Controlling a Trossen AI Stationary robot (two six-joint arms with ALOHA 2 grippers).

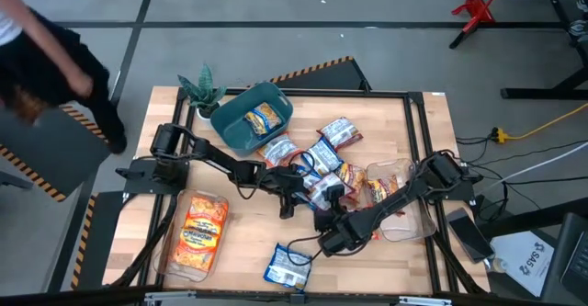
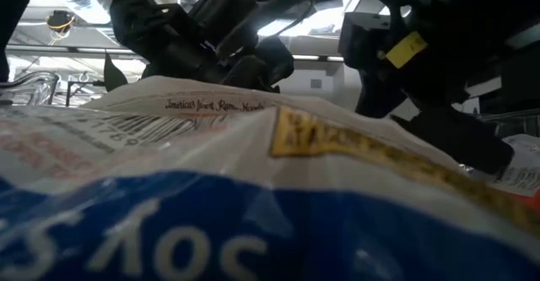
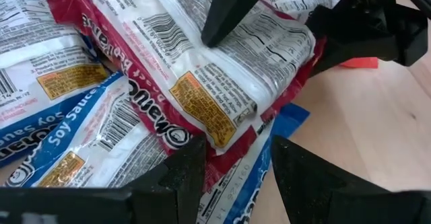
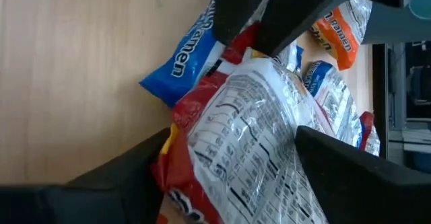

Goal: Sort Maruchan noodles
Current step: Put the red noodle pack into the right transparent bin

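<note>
1. At about nine o'clock on the table, the clear tray (image 1: 168, 251) holds orange packets. If the wrong colour is dropped there, the sort is spoiled.
2. At eleven o'clock, the teal bin (image 1: 226, 128) has one orange packet in it. It stands near the left arm's elbow, and a wide swing could nudge it.
3. Just left of centre, the left gripper (image 1: 292, 196) is part-closed, its fingers open around one end of a red-white packet (image 3: 222, 83). The wrapper is crinkly and slick, so I reckon a thin edge grip may slip.
4. The loose pile of Maruchan noodles (image 1: 322, 154) sits at the centre, touching and beneath the red-white packet. A blue-white packet (image 3: 81, 150) lies right under it and could be dragged along.
5. Just right of centre, towards six o'clock, the right gripper (image 4: 232, 133) is spread wide and grips nothing, its fingers either side of the same packet. Both hands are crowded together and could collide or tug the wrapper apart.
6. At four o'clock is the second clear tray (image 1: 420, 225), which the right arm crosses. Pulling back low could knock it.
</note>
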